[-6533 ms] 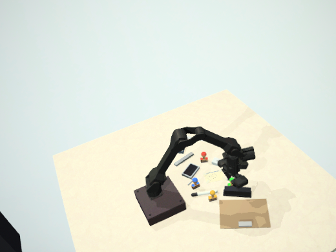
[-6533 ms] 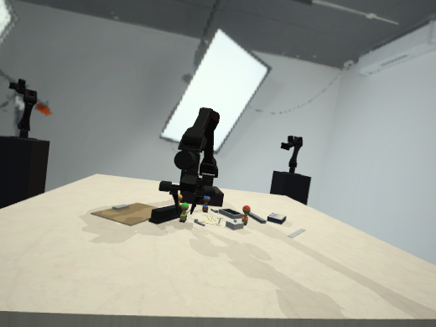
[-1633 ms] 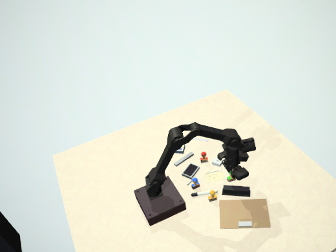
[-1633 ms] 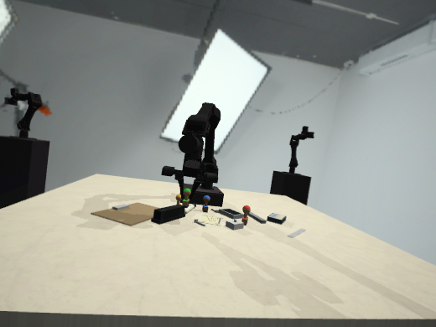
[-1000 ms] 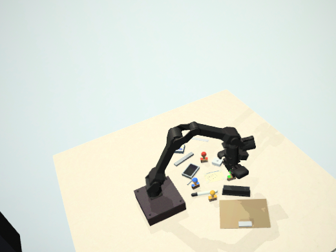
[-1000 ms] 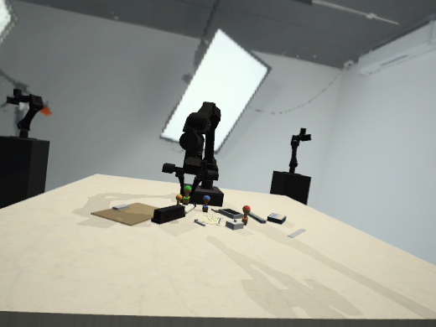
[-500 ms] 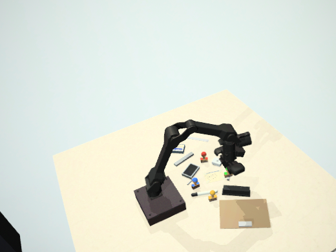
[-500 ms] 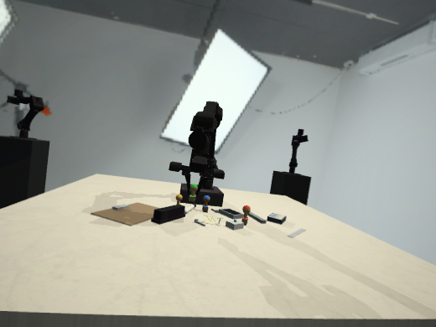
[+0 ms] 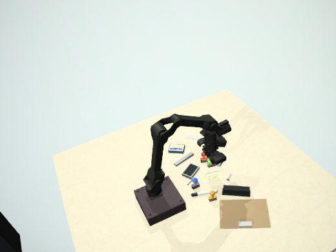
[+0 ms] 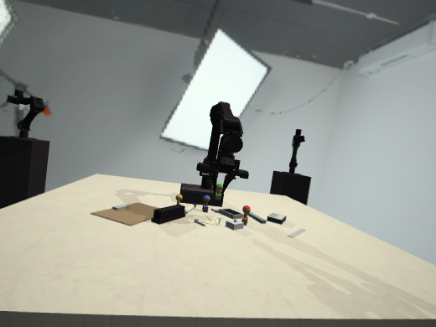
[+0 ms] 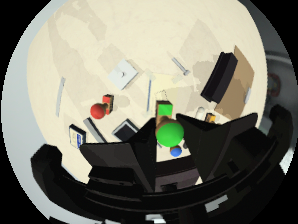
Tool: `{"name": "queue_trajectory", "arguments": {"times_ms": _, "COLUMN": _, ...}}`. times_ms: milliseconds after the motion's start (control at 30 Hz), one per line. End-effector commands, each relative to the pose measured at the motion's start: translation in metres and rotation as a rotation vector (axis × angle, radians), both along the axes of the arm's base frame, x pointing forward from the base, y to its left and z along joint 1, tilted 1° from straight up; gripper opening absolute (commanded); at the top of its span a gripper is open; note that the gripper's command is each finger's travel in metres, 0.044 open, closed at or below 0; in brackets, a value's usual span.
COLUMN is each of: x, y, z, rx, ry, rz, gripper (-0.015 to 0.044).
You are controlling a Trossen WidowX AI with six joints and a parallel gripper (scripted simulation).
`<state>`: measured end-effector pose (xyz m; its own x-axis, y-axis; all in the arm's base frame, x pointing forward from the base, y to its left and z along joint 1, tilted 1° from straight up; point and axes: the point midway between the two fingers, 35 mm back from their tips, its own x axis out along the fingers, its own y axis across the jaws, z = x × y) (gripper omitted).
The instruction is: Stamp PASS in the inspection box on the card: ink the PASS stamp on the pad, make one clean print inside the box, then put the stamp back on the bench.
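My gripper [image 10: 220, 189] [image 11: 165, 119] is shut on the green-topped stamp [image 10: 219, 191] [image 11: 170, 133], held upright above the bench; its lettering cannot be read. The dark ink pad [image 9: 190, 170] [image 10: 230, 213] [image 11: 126, 130] lies open, nearer the arm's base than the card. The pale yellow card [image 9: 218, 178] [image 10: 205, 220] carries faint markings; its box and any print are too small to make out. A red stamp [image 9: 203, 157] [image 10: 246, 213] [image 11: 98, 110], a blue stamp [image 9: 194, 182] [image 10: 206, 202] [image 11: 175, 151] and an orange stamp [image 9: 212, 195] [image 10: 179, 199] stand on the bench.
A black block [image 9: 236, 190] [image 10: 168, 214] [image 11: 220, 77] lies beside a brown board [image 9: 229, 213] [image 10: 134, 215]. A marker [image 9: 204, 194] lies by the orange stamp. A grey bar [image 9: 183, 159] and a blue-labelled box [image 9: 176, 148] [image 11: 77, 136] lie beyond the pad. A pale knobbed block [image 10: 235, 225] [image 11: 123, 74] is near the card.
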<state>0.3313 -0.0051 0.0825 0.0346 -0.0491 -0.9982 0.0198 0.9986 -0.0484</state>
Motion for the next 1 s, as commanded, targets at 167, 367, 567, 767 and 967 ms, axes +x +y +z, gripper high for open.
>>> {"name": "queue_trajectory", "arguments": {"times_ms": 167, "x": -0.034, "y": 0.043, "z": -0.003, "rx": 0.003, "ry": 0.003, "rz": -0.005, "gripper": 0.0}}
{"name": "queue_trajectory", "arguments": {"times_ms": 367, "x": -0.062, "y": 0.068, "z": -0.006, "rx": 0.004, "ry": 0.005, "rz": -0.005, "gripper": 0.0}}
{"name": "queue_trajectory", "arguments": {"times_ms": 567, "x": -0.083, "y": 0.083, "z": -0.01, "rx": 0.005, "ry": 0.007, "rz": -0.005, "gripper": 0.0}}
{"name": "queue_trajectory", "arguments": {"times_ms": 767, "x": -0.083, "y": 0.083, "z": -0.012, "rx": 0.004, "ry": 0.007, "rz": -0.005, "gripper": 0.0}}
{"name": "queue_trajectory", "arguments": {"times_ms": 967, "x": -0.083, "y": 0.083, "z": -0.016, "rx": 0.003, "ry": 0.007, "rz": -0.004, "gripper": 0.0}}
